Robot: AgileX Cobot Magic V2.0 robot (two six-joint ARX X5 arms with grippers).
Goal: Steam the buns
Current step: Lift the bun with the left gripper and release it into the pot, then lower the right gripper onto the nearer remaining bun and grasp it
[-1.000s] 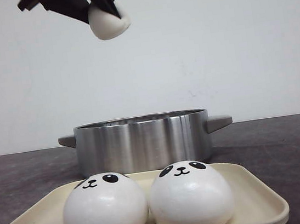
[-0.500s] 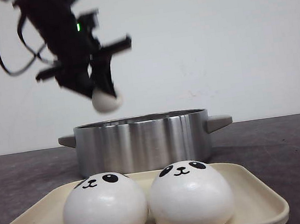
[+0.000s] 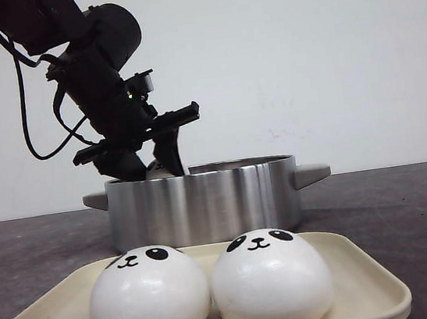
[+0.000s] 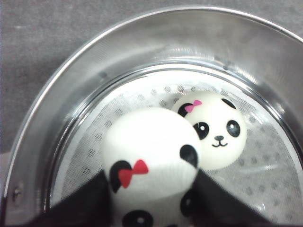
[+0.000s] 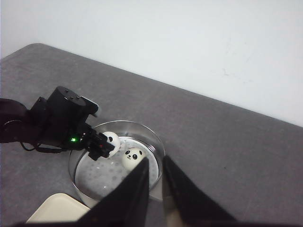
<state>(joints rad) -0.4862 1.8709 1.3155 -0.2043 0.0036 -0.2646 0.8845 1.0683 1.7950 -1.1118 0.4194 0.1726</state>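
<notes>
Lowering a smooth white panda-faced bun with a red bow (image 4: 149, 161) into the round stainless steel steamer pot (image 3: 204, 204), the left gripper (image 3: 159, 163) had its black fingers clamped on it, just beside a second bow-marked bun (image 4: 215, 132) on the perforated liner. Two more buns (image 3: 148, 294) waited on the cream tray (image 3: 372, 284). Next, release likely needed clearance from that neighbour. The right gripper (image 5: 154, 182) hung high, empty, fingers slightly parted.

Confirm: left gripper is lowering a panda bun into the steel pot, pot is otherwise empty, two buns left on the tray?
Not empty. The left wrist view shows another panda bun already lying in the steel pot beside the one the left gripper holds. Two buns remain on the tray.
</notes>
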